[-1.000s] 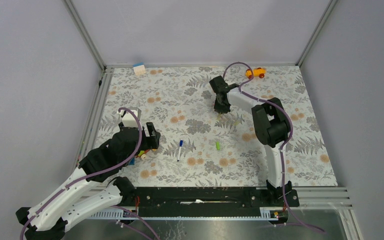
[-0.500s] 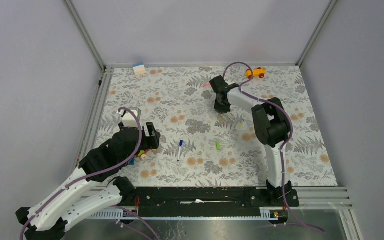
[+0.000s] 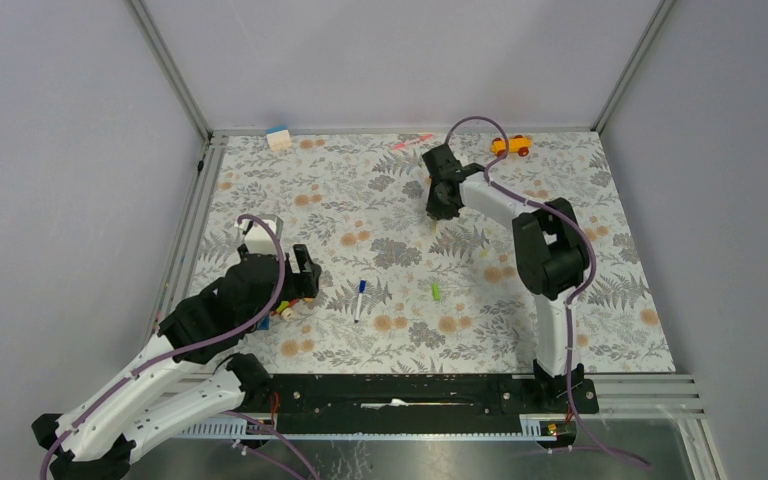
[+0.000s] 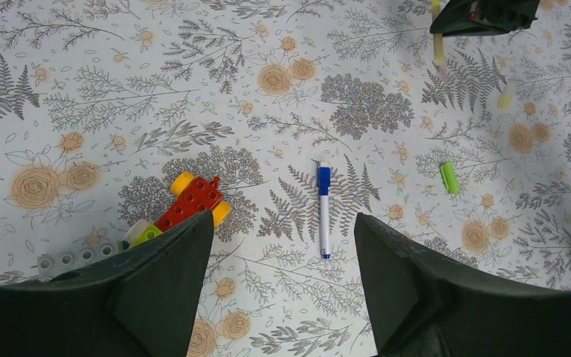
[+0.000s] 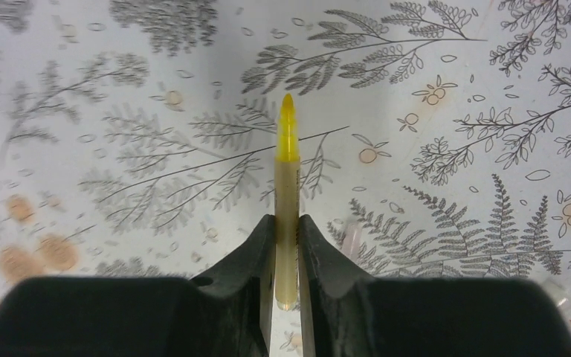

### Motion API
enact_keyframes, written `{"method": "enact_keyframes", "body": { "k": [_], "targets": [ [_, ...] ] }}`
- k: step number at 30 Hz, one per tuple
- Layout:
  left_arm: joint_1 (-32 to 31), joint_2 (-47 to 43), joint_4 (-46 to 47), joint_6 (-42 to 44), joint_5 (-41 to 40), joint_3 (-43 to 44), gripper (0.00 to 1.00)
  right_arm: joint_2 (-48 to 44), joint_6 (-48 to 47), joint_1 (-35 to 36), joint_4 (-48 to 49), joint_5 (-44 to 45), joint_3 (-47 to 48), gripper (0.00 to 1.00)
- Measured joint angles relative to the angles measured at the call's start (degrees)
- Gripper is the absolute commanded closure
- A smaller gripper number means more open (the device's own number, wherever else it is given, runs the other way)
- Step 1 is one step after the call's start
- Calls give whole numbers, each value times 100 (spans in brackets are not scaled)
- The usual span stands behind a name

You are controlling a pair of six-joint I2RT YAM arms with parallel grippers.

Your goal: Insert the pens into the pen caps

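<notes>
Your right gripper [image 5: 288, 221] had the yellow pen [image 5: 288, 160] pinched around its middle, up at the far side of the tabletop [image 3: 615, 300], well apart from the lime cap [image 3: 436, 290]. A grip that thin could have let the pen swivel and miss the cap. Your left gripper [image 4: 282, 223] hung wide open, empty.

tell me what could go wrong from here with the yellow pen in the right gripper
1. The right gripper pinches the yellow pen near its middle, both ends sticking out; pushed into a cap, it could pivot or slip.
2. The lime green cap lies loose on the mat and the open left gripper holds nothing, so the cap may skid away when pressed.
</notes>
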Motion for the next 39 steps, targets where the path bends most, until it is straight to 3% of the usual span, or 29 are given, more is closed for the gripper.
{"method": "enact_keyframes", "body": {
  "k": [10,24,31,39],
  "targets": [
    [0,0,0,0,0,2,24,-1117,-240,0,741,-297,-599,100],
    [0,44,4,-2,7,0,24,-3556,-802,-15,1827,-76,-2549,100],
    [0,450,138,-9,184,2,25,-4306,-1073,-236,2299,-365,-3401,100],
    [0,1276,813,-28,918,258,26,-5333,-1370,-315,2618,-1054,-4138,100]
  ]
}}
